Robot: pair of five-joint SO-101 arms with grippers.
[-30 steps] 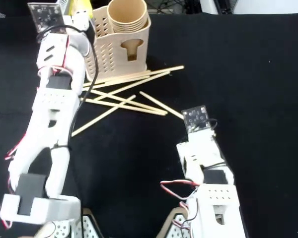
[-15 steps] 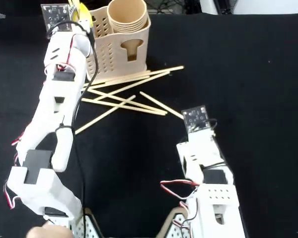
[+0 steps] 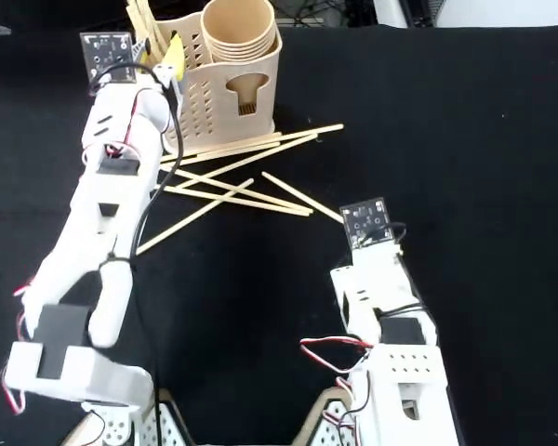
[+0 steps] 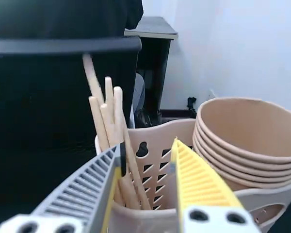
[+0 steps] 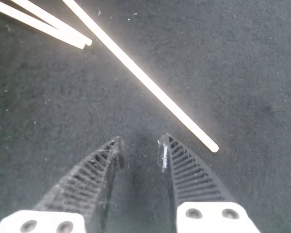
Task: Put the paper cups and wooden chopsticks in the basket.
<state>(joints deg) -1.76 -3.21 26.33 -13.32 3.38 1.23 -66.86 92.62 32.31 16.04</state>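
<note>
While the right claw [image 5: 141, 141] gapes empty, a pale wooden chopstick [image 5: 140, 76] is found just ahead, angled across its opening.

**Black cloth, white wall, dark cabinet**

A black cloth [image 3: 484, 149] covers the table and spreads beneath the right claw [image 5: 140, 145] and out on every side of it. Seen close under that claw, its weave carries fine pale specks of lint. Beyond the left claw [image 4: 148, 148], past the table's far edge, a white wall [image 4: 233, 43] rises. A dark cabinet [image 4: 153, 63] with a grey top stands beside it. Low down by the wall, ahead of that claw, some dark cables [image 4: 190, 104] lie, too small to make out further.
</note>
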